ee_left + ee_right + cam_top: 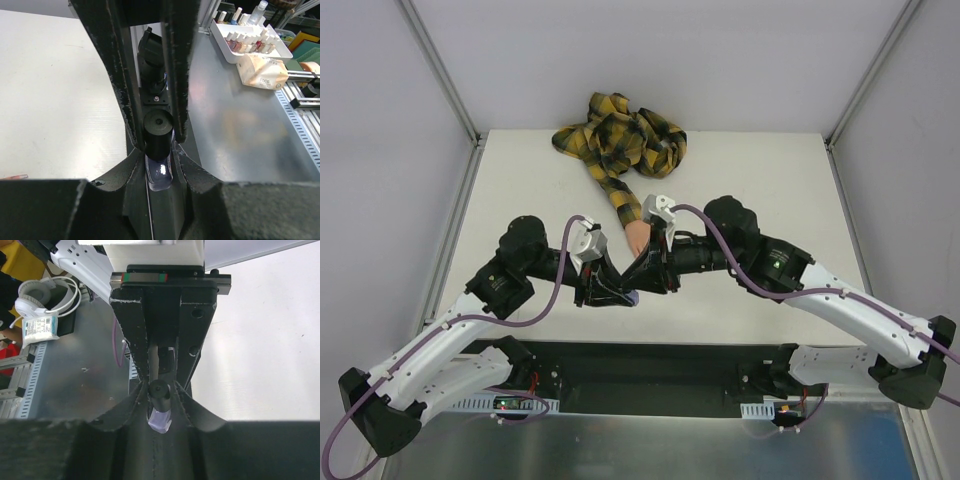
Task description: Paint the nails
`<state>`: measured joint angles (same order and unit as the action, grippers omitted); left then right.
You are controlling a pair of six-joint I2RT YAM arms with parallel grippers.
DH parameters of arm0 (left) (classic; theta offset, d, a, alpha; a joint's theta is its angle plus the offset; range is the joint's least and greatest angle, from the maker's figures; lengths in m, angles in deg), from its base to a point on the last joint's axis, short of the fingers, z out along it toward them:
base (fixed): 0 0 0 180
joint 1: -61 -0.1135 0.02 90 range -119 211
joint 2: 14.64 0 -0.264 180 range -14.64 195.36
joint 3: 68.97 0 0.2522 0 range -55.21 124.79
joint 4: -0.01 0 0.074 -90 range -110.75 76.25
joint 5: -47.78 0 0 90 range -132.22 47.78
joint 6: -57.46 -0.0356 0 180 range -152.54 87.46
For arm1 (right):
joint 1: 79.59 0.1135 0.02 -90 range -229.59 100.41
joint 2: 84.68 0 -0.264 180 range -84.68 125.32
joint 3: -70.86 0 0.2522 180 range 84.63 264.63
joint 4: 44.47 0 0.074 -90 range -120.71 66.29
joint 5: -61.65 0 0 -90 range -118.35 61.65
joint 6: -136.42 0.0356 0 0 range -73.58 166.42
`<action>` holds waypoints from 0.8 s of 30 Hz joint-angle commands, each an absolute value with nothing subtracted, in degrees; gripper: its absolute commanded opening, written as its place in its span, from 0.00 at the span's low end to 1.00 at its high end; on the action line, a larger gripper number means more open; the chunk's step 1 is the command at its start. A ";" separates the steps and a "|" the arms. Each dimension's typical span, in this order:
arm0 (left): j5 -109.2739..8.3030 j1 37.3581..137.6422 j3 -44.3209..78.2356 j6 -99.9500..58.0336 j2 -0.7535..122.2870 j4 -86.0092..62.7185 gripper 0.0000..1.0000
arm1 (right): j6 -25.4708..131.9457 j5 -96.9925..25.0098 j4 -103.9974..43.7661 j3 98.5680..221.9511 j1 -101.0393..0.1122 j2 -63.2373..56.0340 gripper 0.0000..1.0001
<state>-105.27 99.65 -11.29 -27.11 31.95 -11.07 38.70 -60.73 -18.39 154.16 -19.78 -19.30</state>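
Observation:
A peach mannequin hand (636, 236) with a yellow-black plaid sleeve (620, 140) lies at the table's middle back. Its nails are hidden under my right gripper in the top view. One pinkish fingertip (15, 176) shows at the left edge of the left wrist view. A small dark purple bottle (160, 176) with a black cap (159, 136) is held up in the air between both grippers, just in front of the hand. My left gripper (160, 170) is shut on the bottle's glass body. My right gripper (160, 396) is shut on the cap (159, 390). The two grippers meet tip to tip (630, 288).
A white tray of nail polish bottles (250, 42) and a tan packet (262, 70) sit on the metal bench off the table's near edge. White headphones (45, 295) lie on that bench too. The table's side rails (450, 250) bound the work area.

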 commanded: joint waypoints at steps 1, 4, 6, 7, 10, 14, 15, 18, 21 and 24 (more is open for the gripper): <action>-105.08 100.11 -10.04 -26.91 30.89 -8.04 0.00 | 39.22 -59.91 -21.57 153.97 -19.65 -19.38 0.17; -96.07 100.02 -10.30 -27.35 29.40 -8.82 0.00 | 39.22 -49.08 -21.22 152.49 -17.90 -20.87 0.01; -88.84 99.85 -10.83 -28.58 27.65 -9.79 0.00 | 37.99 -35.64 -20.95 150.82 -11.94 -23.41 0.00; -85.15 99.76 -11.26 -28.84 27.20 -10.05 0.00 | 37.46 -14.94 -21.04 150.29 -8.52 -23.94 0.00; -72.49 99.41 -11.44 -29.55 26.23 -11.55 0.00 | 37.46 23.60 -22.79 151.59 7.65 -20.63 0.00; -69.29 99.32 -11.88 -30.34 25.35 -11.55 0.00 | 40.08 44.85 -19.92 159.05 17.26 -10.26 0.00; -69.29 99.32 -11.88 -30.51 25.26 -11.55 0.00 | 42.27 44.95 -17.64 160.81 17.09 -9.37 0.00; -69.73 99.32 -12.06 -31.04 25.00 -11.64 0.00 | 41.25 43.02 -19.01 159.26 16.65 -11.28 0.00; -75.24 99.32 -11.71 -31.57 25.17 -11.64 0.00 | 36.94 32.52 -19.37 158.81 14.72 -15.15 0.05; -81.05 99.32 -11.18 -31.83 26.05 -11.64 0.00 | 33.33 22.32 -16.84 158.45 12.00 -19.54 0.34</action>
